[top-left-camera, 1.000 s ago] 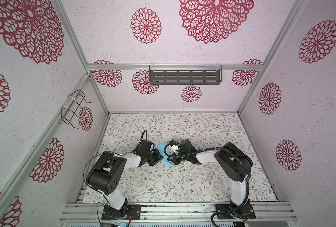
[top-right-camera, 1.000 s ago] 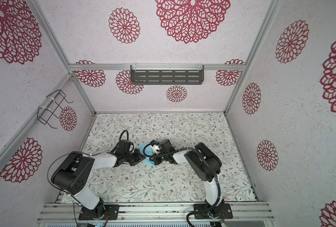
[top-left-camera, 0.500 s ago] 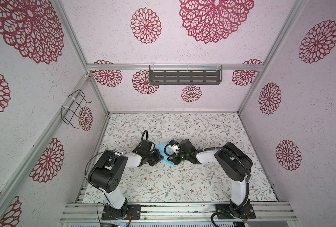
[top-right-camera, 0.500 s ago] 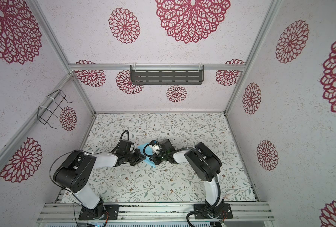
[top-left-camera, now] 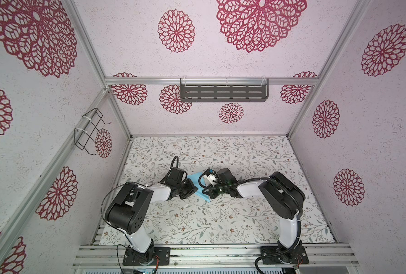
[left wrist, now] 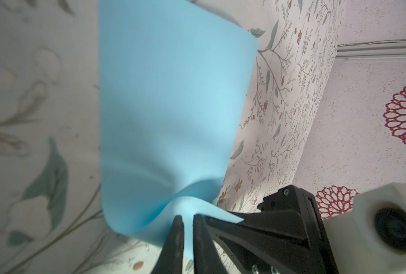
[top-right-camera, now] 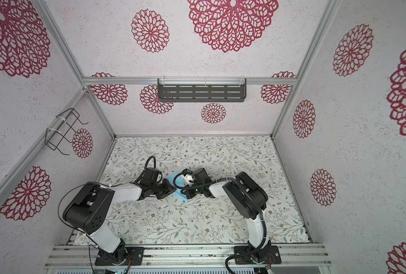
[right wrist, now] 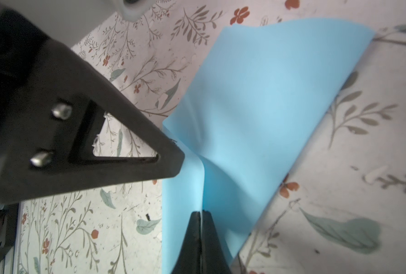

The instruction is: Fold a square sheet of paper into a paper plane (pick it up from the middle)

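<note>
Blue sheet, left wrist view: the square sheet of paper (left wrist: 173, 106) is uncreased, with its middle pulled up into a soft ridge that runs into the left gripper (left wrist: 187, 219). The jaws stand a slit apart, so I doubt they are biting.
Right pinch, right wrist view: the right gripper (right wrist: 200, 213) is clamped tight on the same ridge. The sheet fans away from it over the floral mat (right wrist: 363, 166).
Risk, slip: to my eye one pinch carries everything, and paper this thin could slide out or swing round it.
Risk, crease: the ridge curves, so pressing it now would likely set a crooked centre fold.
Risk, bump: the two sets of tips sit close together, and a small misjudged move could knock them.
Place, both top views: the sheet sits between the two grippers, roughly mid-mat.
Slotted shelf (top-left-camera: 223, 92), back wall: nothing shows in it.
Wire basket (top-left-camera: 88, 129), left wall: nothing shows in it either.
</note>
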